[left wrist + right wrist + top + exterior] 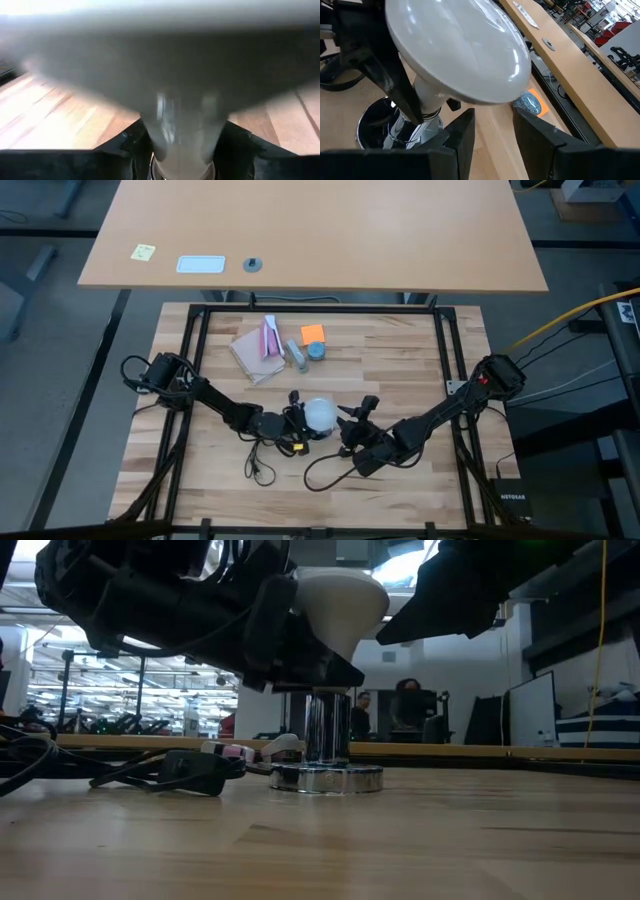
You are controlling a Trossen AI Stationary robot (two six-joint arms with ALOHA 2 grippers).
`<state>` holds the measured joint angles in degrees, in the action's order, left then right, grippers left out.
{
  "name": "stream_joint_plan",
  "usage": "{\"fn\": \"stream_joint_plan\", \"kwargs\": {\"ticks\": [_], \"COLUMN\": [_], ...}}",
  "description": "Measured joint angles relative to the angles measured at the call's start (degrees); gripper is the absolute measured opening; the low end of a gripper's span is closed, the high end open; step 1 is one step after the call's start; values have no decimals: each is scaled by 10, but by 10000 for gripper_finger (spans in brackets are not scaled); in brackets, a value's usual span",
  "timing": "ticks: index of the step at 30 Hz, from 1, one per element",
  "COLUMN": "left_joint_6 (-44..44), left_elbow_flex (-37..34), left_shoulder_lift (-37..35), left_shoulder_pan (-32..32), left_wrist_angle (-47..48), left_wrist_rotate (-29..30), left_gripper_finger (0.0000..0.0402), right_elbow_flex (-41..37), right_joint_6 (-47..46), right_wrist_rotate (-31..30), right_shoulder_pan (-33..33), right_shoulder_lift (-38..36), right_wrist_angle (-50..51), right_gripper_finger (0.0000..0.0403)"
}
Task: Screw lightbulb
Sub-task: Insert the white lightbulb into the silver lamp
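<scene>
The lightbulb (320,415), a white globe on a pale neck, stands upright at the table's middle. Its silver screw base (328,728) sticks down into the round socket (325,778), which rests flat on the wood. My left gripper (297,423) comes from the bulb's left and is shut on the bulb (182,130) under the globe. My right gripper (352,420) hovers just right of the bulb. In the right wrist view it (493,117) stands open, with nothing between its fingers and the globe (460,50) ahead of them. My left gripper pinches the bulb's tapering neck (182,137) between its two fingers (135,147), just under the globe and above the screw base. The fingers reach in nearly level from the table's left side. The bulb stands upright, its base in the socket on the table.
The socket's thin black cord (320,470) loops over the near side of the table. At the far middle lie tan and pink packets (260,348), an orange note (313,333) and a blue-grey round piece (527,102). A pale desk (310,230) stands beyond.
</scene>
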<state>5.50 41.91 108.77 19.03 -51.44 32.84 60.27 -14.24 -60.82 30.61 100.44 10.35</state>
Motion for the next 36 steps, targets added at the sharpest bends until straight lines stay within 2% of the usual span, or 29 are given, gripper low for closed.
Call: {"fn": "stream_joint_plan", "kwargs": {"ticks": [9, 17, 20, 30, 36], "left_joint_6": [34, 44, 33, 34, 27], "left_elbow_flex": [0, 0, 0, 0, 0], "left_shoulder_lift": [0, 0, 0, 0, 0], "left_shoulder_pan": [0, 0, 0, 1, 1], "left_wrist_angle": [10, 25, 25, 19, -38], "left_wrist_rotate": [-8, -7, -7, -6, -4], "left_gripper_finger": [173, 256, 271, 268, 267], "right_elbow_flex": [0, 0, 0, 0, 0], "right_joint_6": [0, 1, 6, 12, 13], "right_wrist_rotate": [0, 0, 0, 0, 0], "right_shoulder_pan": [0, 0, 0, 0, 0], "right_shoulder_lift": [0, 0, 0, 0, 0], "right_wrist_angle": [0, 0, 0, 0, 0], "right_gripper_finger": [138, 138, 138, 138, 138]}}
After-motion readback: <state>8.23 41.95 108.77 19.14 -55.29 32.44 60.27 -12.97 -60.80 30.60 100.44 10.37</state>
